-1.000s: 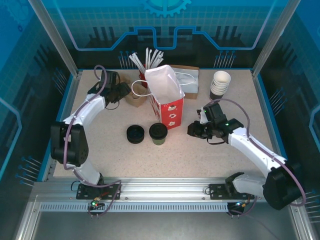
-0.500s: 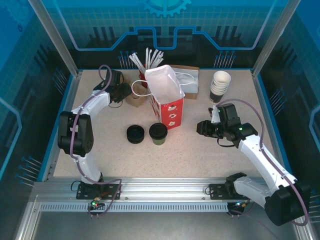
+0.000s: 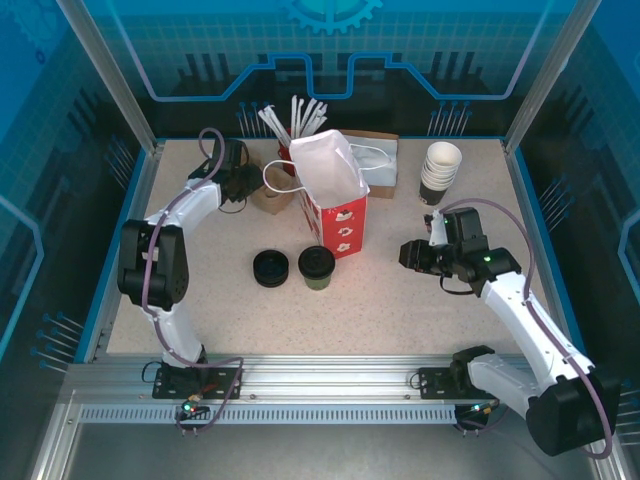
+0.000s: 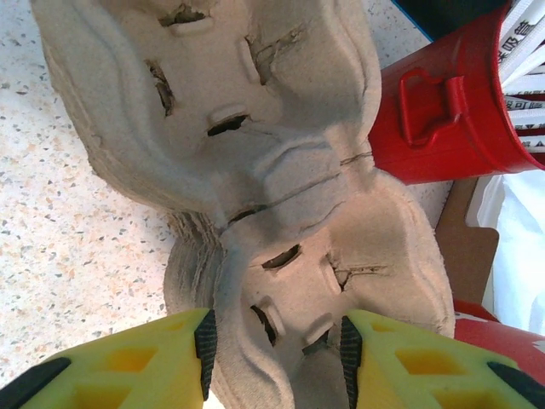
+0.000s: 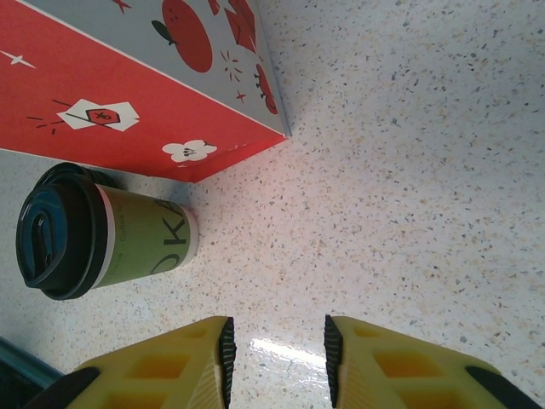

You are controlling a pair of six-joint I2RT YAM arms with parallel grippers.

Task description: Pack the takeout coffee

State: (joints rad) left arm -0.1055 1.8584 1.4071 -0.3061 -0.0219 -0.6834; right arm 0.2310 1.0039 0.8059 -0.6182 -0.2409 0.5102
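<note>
The takeout coffee (image 3: pixel 316 266), a green-sided cup with a black lid, stands in front of the red paper bag (image 3: pixel 335 205). In the right wrist view the coffee (image 5: pixel 102 234) is at the left, beside the bag (image 5: pixel 128 85). My right gripper (image 3: pixel 408 257) hovers to the right of the cup, well apart from it. It is open (image 5: pixel 275 358) over bare tabletop with nothing between its fingers. My left gripper (image 3: pixel 243 183) is at the back left. It is open (image 4: pixel 277 349), its fingers astride the near pocket of a stack of pulp cup carriers (image 4: pixel 281 170).
A low stack of black lids (image 3: pixel 271 268) sits just left of the coffee. Lidless cups (image 3: pixel 440 170) are stacked at the back right. A red holder of straws (image 4: pixel 451 111) stands behind the carriers (image 3: pixel 272 195), and a brown box (image 3: pixel 378 150) lies behind the bag.
My right gripper has drawn back to the right, away from the coffee, and its jaws have widened a little. The left gripper's jaws have narrowed around the carrier stack.
</note>
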